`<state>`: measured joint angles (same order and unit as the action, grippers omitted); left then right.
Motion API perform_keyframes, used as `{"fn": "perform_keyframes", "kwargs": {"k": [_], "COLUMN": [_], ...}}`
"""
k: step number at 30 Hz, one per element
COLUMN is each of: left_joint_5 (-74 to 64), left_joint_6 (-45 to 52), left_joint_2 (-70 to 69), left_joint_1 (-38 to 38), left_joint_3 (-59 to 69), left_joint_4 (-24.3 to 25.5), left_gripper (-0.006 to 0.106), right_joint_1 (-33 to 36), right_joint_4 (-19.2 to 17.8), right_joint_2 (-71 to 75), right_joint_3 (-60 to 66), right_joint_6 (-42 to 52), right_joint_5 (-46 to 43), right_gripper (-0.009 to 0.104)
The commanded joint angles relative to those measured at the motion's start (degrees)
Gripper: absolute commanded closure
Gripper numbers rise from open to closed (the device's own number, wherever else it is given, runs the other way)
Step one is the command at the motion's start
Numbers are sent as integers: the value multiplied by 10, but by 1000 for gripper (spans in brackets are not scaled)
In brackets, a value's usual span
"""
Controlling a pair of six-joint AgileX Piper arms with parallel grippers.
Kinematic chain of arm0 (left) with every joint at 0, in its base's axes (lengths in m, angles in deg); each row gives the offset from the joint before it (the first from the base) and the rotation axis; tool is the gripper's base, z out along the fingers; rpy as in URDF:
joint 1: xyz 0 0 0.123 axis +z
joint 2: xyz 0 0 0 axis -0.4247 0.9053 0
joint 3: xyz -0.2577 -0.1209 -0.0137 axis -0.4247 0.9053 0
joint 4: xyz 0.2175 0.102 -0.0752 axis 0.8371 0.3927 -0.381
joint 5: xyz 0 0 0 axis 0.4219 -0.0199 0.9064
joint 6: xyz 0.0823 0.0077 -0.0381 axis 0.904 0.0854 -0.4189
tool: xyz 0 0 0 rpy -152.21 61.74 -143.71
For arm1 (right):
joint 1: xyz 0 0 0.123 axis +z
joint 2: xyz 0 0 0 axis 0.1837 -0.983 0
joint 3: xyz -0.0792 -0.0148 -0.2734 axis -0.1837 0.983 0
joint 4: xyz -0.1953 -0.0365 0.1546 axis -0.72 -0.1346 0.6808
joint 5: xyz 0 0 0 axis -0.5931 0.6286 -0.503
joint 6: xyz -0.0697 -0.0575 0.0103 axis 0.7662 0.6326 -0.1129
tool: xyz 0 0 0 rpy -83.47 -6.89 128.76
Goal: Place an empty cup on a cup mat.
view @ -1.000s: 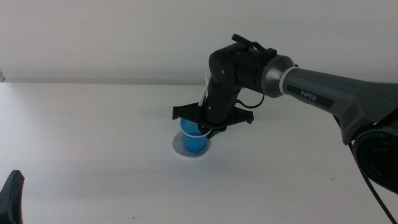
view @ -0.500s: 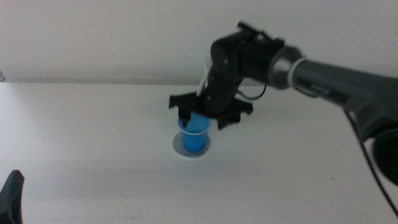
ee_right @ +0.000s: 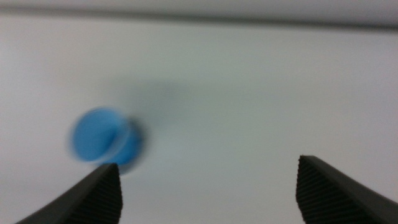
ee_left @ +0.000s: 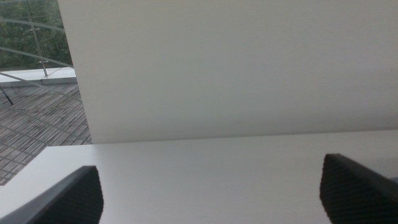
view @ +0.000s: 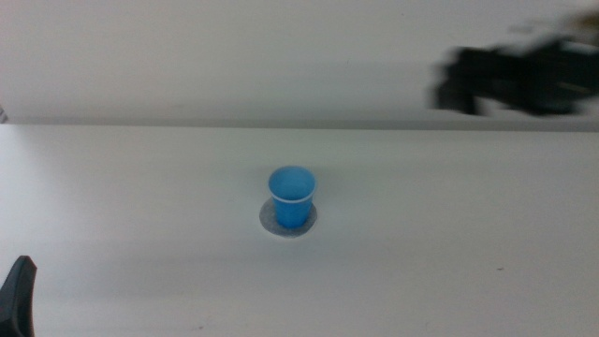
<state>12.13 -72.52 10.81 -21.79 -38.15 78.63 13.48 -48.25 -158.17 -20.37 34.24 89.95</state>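
The blue cup (view: 292, 197) stands upright on the grey speckled cup mat (view: 270, 220) at the middle of the table, with nothing touching it. The cup also shows blurred in the right wrist view (ee_right: 102, 137). My right gripper (ee_right: 208, 186) is open and empty, well clear of the cup. In the middle view the right arm is a dark blur (view: 519, 80) high at the far right. My left gripper (ee_left: 211, 193) is open and empty, and only a dark tip (view: 17, 295) of it shows at the bottom left edge.
The white table (view: 140, 225) ends at a pale wall (view: 234, 56) behind. The left wrist view shows the table's far corner with an outdoor paved floor (ee_left: 31, 124) beyond.
My right gripper has let go of the cup, risen and swung fast away to the upper right. The cup stays standing on the mat. The left arm has not moved.
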Motion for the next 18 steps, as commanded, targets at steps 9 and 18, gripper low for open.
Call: {"fn": "perform_keyframes", "kwargs": {"k": [9, 18], "left_joint_5": [7, 7], "left_joint_6": [0, 0], "left_joint_2": [-23, -23], "left_joint_1": [-5, -5], "left_joint_3": [24, 24], "left_joint_4": [0, 0], "left_gripper": [7, 7], "right_joint_1": [-230, -228], "right_joint_4": [32, 36], "right_joint_2": [430, 649], "right_joint_3": [411, 563], "right_joint_6": [194, 242], "right_joint_5": [-221, -275], "right_gripper": [2, 2]}}
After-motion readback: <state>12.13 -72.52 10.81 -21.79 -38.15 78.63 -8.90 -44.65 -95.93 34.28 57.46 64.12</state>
